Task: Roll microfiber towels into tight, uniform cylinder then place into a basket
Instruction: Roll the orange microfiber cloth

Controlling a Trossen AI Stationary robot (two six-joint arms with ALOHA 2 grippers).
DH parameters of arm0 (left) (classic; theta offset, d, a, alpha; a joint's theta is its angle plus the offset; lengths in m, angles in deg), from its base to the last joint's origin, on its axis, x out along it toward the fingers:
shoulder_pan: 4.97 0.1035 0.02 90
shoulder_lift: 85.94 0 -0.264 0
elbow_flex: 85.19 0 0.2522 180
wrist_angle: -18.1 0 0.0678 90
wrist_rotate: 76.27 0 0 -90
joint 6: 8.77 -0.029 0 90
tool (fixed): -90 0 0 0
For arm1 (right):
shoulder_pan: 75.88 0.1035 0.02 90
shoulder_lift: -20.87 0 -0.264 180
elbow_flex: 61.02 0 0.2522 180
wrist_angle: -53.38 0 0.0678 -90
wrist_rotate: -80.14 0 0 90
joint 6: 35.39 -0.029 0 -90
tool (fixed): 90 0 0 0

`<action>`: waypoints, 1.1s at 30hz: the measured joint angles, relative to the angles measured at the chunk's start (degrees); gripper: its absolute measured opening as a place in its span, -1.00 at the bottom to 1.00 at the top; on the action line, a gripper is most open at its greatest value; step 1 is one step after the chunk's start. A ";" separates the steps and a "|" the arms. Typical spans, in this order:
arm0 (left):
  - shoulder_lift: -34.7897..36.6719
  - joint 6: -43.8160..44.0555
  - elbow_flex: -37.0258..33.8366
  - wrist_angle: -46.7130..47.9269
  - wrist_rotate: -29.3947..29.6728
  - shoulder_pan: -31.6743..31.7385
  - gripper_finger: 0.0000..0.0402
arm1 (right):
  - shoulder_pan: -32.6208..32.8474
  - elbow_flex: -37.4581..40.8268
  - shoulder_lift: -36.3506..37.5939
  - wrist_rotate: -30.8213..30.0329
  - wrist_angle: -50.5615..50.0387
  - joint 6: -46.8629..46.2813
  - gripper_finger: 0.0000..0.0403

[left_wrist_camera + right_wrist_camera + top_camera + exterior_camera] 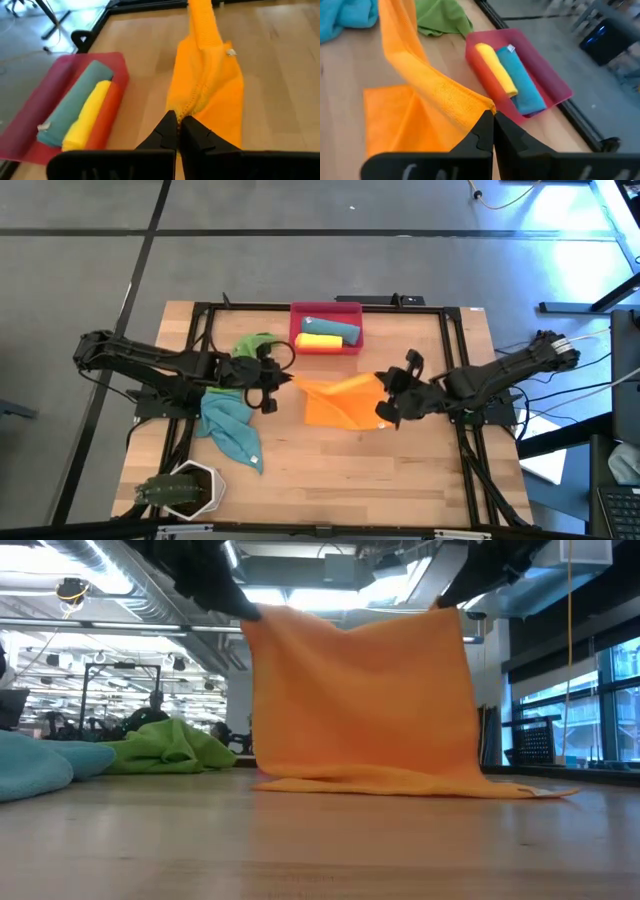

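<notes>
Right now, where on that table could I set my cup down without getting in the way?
The bare wood along the near edge, between the white plant pot and the right corner, is open. The middle is crowded: both grippers hold up the orange towel, with the teal towel, green towel and red basket around it.

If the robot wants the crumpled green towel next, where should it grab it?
Probably by the raised fold on top of the crumpled green microfiber towel, coming straight down from above. It lies in a loose heap on the wooden table, with no flat corner showing. The left pincer is nearest, but like the right pincer it is shut on the hanging orange microfiber towel.
</notes>
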State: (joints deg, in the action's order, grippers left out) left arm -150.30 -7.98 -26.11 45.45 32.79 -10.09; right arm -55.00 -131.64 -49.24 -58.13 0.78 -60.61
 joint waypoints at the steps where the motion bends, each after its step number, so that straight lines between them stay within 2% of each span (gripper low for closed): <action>1: 0.00 -0.95 0.00 -0.16 0.73 0.01 -1.00 | 0.41 0.00 -0.26 -1.27 -0.45 0.01 -0.98; 6: 0.00 -4.39 0.00 -2.12 8.28 2.55 -1.00 | -0.40 0.00 -0.08 -7.25 -4.47 0.07 -0.98; 9: 0.00 -7.30 0.00 -4.27 9.50 5.65 -1.00 | -2.73 0.00 0.43 -10.01 -8.92 -0.08 -0.98; 12: -0.72 -10.10 0.02 -7.43 6.70 9.36 -1.00 | -5.78 0.00 0.51 -10.49 -12.01 -0.27 -0.98; 18: -3.22 -14.02 0.02 -11.49 -3.64 13.99 -1.00 | -9.58 0.00 0.51 -10.41 -13.09 1.62 -0.98; 25: -6.25 -18.83 0.02 -14.65 -1.69 15.19 -1.00 | -11.93 0.00 0.95 -11.93 -13.94 4.72 -0.98; 33: -6.69 -19.48 0.02 -19.92 -0.21 16.89 -1.00 | -13.61 0.00 5.29 -11.67 -14.97 5.54 -0.98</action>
State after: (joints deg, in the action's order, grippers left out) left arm -156.99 -27.47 -26.09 25.53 32.59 6.80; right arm -68.61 -131.64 -43.95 -69.80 -14.19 -55.07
